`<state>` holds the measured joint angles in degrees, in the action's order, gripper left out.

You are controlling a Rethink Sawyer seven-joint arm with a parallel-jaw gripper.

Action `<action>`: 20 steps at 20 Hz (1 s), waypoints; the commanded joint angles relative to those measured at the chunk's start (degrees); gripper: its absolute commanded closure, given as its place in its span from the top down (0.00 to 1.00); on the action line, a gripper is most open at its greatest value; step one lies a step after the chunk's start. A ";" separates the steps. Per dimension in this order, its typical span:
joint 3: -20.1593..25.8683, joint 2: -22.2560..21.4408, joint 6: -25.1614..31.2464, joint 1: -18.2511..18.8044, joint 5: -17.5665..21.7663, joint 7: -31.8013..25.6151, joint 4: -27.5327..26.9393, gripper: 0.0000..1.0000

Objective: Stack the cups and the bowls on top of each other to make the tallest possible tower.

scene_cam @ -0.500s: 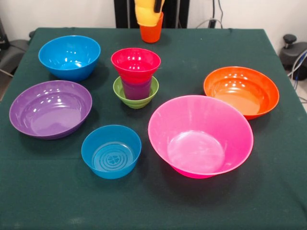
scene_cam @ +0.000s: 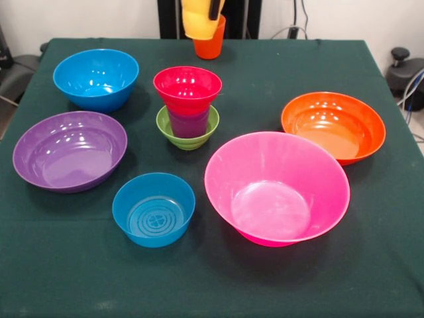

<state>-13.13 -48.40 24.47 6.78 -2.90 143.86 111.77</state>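
Gripper (scene_cam: 215, 8) pinching yellow cup (scene_cam: 199, 21) up over orange cup (scene_cam: 211, 44) at the far edge.

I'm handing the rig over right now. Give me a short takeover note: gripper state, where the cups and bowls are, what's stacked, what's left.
Gripper: at the table's far edge, top of the front view, shut on the yellow cup, which is lifted and tilted against the orange cup standing on the cloth.
Tower so far: green bowl, purple cup in it, red bowl on top.
Loose on the table: two blue bowls, purple bowl, orange bowl, pink bowl.
Left: place the yellow cup on the red bowl, then likely the orange cup.
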 commanded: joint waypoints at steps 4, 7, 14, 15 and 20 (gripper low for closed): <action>4.14 6.91 -1.01 2.56 0.78 1.82 -6.21 0.00; 3.31 8.46 0.20 2.47 0.89 2.23 -8.09 0.00; 0.69 10.36 1.45 1.26 0.75 3.77 -10.24 0.00; 0.54 10.77 1.24 1.15 0.78 3.80 -10.47 0.00; 0.92 12.12 -0.42 2.04 0.71 3.25 -10.69 0.00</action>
<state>-15.08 -39.00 24.46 8.06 -2.91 143.86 104.21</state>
